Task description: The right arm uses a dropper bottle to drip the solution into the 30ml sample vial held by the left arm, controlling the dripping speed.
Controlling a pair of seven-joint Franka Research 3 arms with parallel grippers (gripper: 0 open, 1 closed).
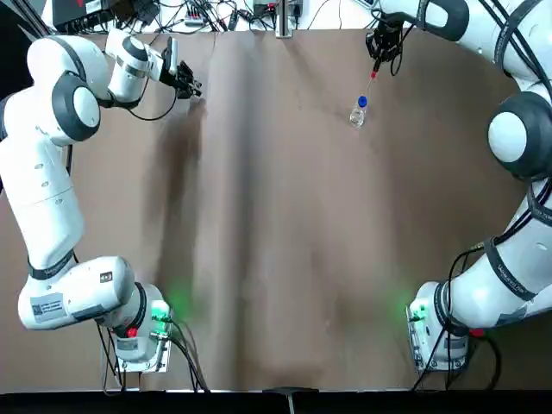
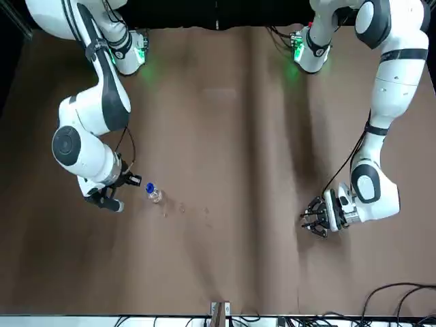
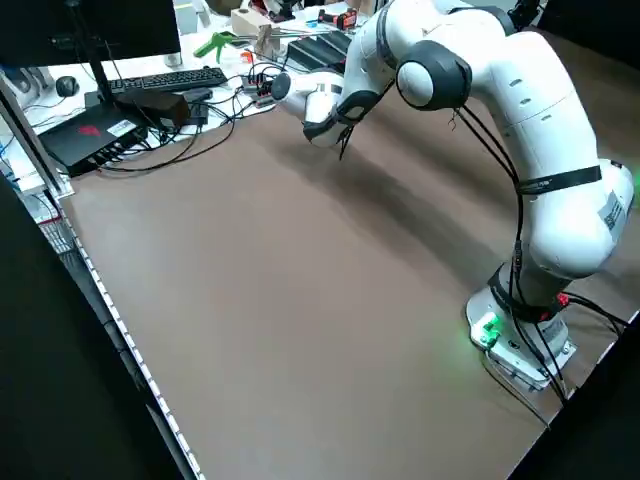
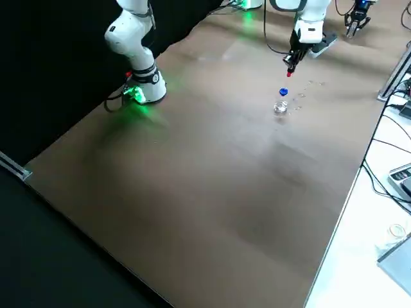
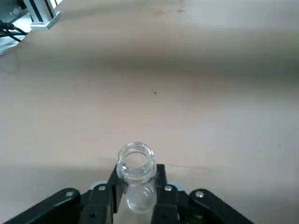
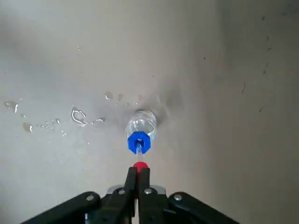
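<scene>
The dropper bottle [image 1: 359, 113] with its blue collar [image 6: 138, 142] stands on the brown table at the far right. My right gripper [image 6: 137, 173] hangs just above it, shut on the red-tipped dropper [image 1: 373, 77]. The dropper's thin glass tube points down at the collar's mouth. Far across the table, at the far left, my left gripper [image 5: 135, 189] is shut on the 30ml sample vial [image 5: 135, 164], a clear open-mouthed cylinder held upright. In the top view this gripper [image 1: 188, 84] hides the vial. The solution shows only as clear liquid in the bottle [image 4: 280, 106].
Small drops of liquid [image 6: 77, 115] lie on the table beside the bottle [image 2: 154, 194]. Cables, a keyboard and other gear [image 3: 165, 80] crowd the strip beyond the table's far edge. A metal post [image 1: 283, 19] stands at the middle of that edge.
</scene>
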